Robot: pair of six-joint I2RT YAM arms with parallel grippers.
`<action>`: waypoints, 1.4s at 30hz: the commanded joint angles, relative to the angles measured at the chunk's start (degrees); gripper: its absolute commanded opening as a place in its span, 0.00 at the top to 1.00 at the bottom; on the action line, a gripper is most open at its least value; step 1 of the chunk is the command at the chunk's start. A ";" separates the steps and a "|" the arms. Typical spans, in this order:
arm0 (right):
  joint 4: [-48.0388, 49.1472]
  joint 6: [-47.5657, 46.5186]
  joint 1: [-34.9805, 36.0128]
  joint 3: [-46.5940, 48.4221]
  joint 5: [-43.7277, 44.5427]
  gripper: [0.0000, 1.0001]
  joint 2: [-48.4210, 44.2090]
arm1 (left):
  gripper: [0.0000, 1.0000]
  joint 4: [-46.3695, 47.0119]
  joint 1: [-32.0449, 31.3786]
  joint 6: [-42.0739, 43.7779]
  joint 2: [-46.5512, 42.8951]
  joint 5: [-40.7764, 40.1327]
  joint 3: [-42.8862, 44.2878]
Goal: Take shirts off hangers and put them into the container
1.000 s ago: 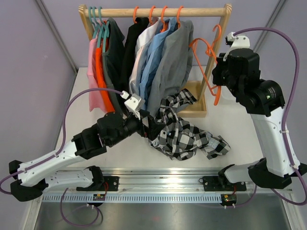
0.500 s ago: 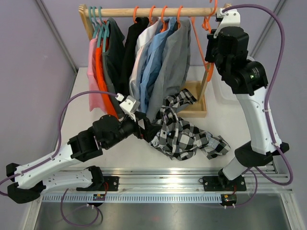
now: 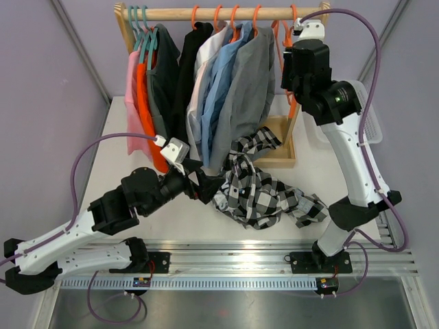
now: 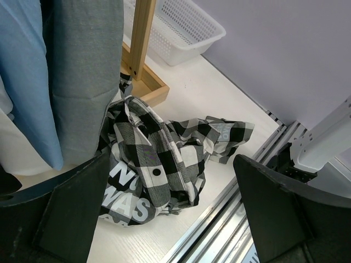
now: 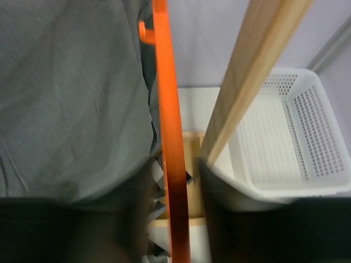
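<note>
- Room for moving, from the top camera: bare table [image 3: 199, 219] is showing left of the rack [image 3: 285, 159] and along the near edge. Purple walls [image 3: 41, 82] are closing in on both sides.
- Seven shirts are hanging from the wooden rail [image 3: 171, 14], their long axes running down from it. The pink shirt [image 3: 134, 123], orange shirt [image 3: 145, 110] and dark grey shirt [image 3: 164, 82] are on three teal hangers [image 3: 137, 20]. The black shirt [image 3: 186, 75], white shirt [image 3: 201, 89], light blue shirt [image 3: 221, 89] and grey shirt [image 3: 248, 96] are on four orange hangers [image 3: 236, 17].
- An eighth, the plaid shirt [image 3: 264, 192], is lying crumpled on the table before the rack's base, stretching from upper left to lower right.
- The left gripper [image 3: 209, 184] is gaping wide just beside the plaid shirt's left end, grasping nothing.
- The right gripper [image 3: 291, 86] is reaching up at the rail's right end, beside one bare orange hanger [image 3: 280, 41].
- The container [image 3: 374, 130] is sitting at the table's right edge, mostly hidden behind the right arm.
- Left wrist camera: the fingers [image 4: 60, 219] are standing far apart with the plaid shirt [image 4: 159, 159] lying beyond them. The container [image 4: 181, 27] is resting just past the wooden post [image 4: 141, 38].
- Right wrist camera: the bare orange hanger [image 5: 167, 109] is running straight down between the blurred fingers [image 5: 71, 230]. Whether they are pinching it cannot be told.
</note>
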 commanded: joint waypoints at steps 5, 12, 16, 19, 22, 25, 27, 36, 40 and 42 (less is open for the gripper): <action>-2.92 7.13 3.04 -12.86 6.02 0.01 -18.23 | 0.01 1.28 -0.31 -0.38 -0.12 -2.12 -0.26; -5.11 18.10 4.53 -44.19 1.23 0.01 -37.40 | 0.01 0.75 -0.22 0.15 1.19 -3.17 0.10; 0.06 28.63 9.61 -62.16 -10.38 0.01 -40.84 | 0.01 0.84 -0.31 0.24 3.65 -3.09 0.88; 4.55 33.48 17.96 -69.56 -9.35 0.01 -38.57 | 0.01 0.75 -0.22 -0.29 4.88 -2.21 1.68; 7.28 34.73 24.81 -70.10 -5.92 0.01 -33.14 | 0.01 0.57 -0.22 -0.64 5.15 -2.20 1.85; 8.07 34.64 27.03 -68.87 -2.58 0.01 -27.41 | 0.01 -0.22 -0.22 -1.08 4.54 -2.73 2.03; 10.88 33.42 27.04 -69.39 -1.69 0.01 -23.38 | 0.01 -0.39 -0.31 -1.52 3.22 -3.08 1.42; 26.79 32.62 27.04 -70.71 -6.44 0.00 -6.32 | 0.01 -2.06 -0.22 -2.84 -0.82 -4.84 -0.87; 29.87 34.28 27.04 -70.62 -6.44 0.00 2.91 | 0.01 -2.94 -0.31 -2.75 -2.05 -5.45 -1.22; 31.10 36.73 27.04 -71.68 -6.09 0.00 5.64 | 0.01 -3.47 -0.31 -2.75 -2.40 -5.89 -1.22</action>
